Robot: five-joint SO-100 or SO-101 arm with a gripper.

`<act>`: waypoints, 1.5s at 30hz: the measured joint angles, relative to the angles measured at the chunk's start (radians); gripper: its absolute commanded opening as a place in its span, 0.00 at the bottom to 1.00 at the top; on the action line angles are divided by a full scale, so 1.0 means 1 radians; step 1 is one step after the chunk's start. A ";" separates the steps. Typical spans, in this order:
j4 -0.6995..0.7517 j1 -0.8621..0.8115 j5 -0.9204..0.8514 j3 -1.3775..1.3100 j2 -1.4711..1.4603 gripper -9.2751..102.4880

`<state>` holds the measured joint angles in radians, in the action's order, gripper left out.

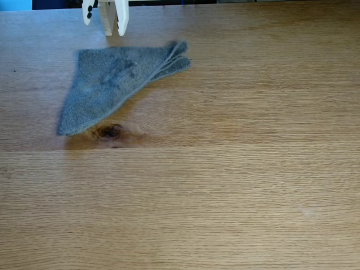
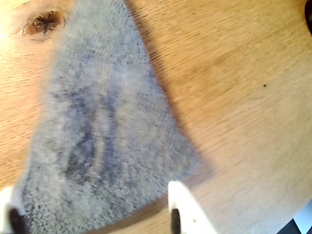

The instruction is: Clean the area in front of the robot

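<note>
Plainly: grey cloth on the oak worktop, jaws spread above it

Broadly, the light-brown oak-grain worktop [image 1: 236,185] fills the fixed view, with plank seams running across it and one dark oval knot [image 1: 109,132] left of centre. Taking that knot as the landmark: a folded grey cloth [image 1: 112,84] lies flat on the wood, its narrow corner touching the knot and its wider, layered end spreading up and to the right, away from it. Darker smudges mark the middle of the cloth.

Beyond the cloth's far edge from the knot, the robot's white jaws [image 1: 105,19] hang at the top of the fixed view. In the wrist view the two white fingertips [image 2: 183,204] stand well apart, one at each side of the cloth's [image 2: 107,131] wide end, and hold nothing; whether they touch the fabric cannot be told. The knot [image 2: 44,23] sits at the upper left there, just beside the cloth's narrow end.
</note>
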<state>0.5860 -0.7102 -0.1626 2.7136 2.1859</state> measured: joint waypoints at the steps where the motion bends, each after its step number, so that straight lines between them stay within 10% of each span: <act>1: 0.000 -0.017 -0.002 0.000 -0.006 0.41; 14: -0.005 0.288 0.092 0.000 0.031 0.08; 27: 0.279 0.819 0.324 0.018 0.428 0.08; 45: 0.666 0.772 0.256 0.531 1.114 0.08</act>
<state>1.2517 0.0614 0.0936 3.2444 3.2996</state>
